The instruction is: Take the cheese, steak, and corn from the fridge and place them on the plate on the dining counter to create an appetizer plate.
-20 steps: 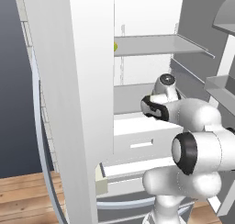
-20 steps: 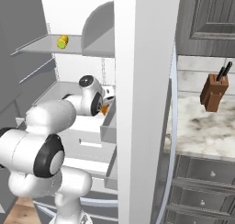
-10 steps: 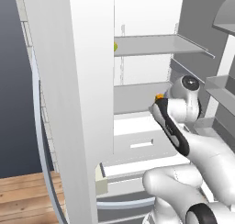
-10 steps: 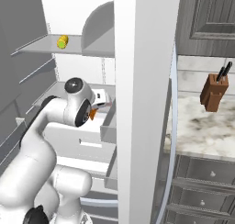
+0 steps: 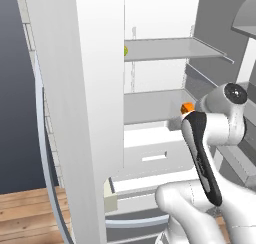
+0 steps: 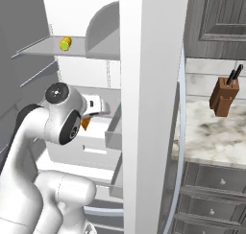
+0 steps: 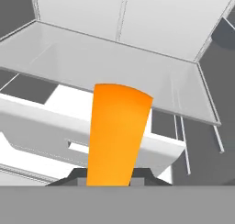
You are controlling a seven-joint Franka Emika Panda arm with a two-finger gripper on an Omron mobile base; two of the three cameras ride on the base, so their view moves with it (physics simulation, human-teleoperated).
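One orange wedge, the cheese [image 7: 118, 136], is sitting clamped in the gripper [image 7: 110, 175]: in the hand view it is rising straight up from between the two dark fingertips [image 7: 75, 175], its wide rounded end pointing away from the hand and its narrow end pinched at the bottom. The jaws are clenching on it, nearly closed. Beyond the cheese, a pale grey shelf [image 7: 137, 67] of the fridge [image 5: 85, 103] is stretching across, and below it a white drawer [image 7: 41, 122] with a slot handle is lying.

In the left base view the cheese [image 5: 187, 107] is showing as a small orange spot at the tip of the arm, in front of the middle shelf [image 5: 150, 105] and above the white drawers [image 5: 150, 158]. In the right base view the cheese [image 6: 85, 123] is peeking out as an orange sliver just under the white hand, between the arm's round joint and the grey bin of the fridge door.

The corn [image 6: 65, 43] is lying on the upper shelf [image 6: 43, 47], well above and apart from the gripper; in the left base view it [image 5: 126, 50] is only a small yellow-green dot at the edge of the door. A wooden knife block [image 6: 224, 96] is standing on the marble top [image 6: 216, 132] at right.
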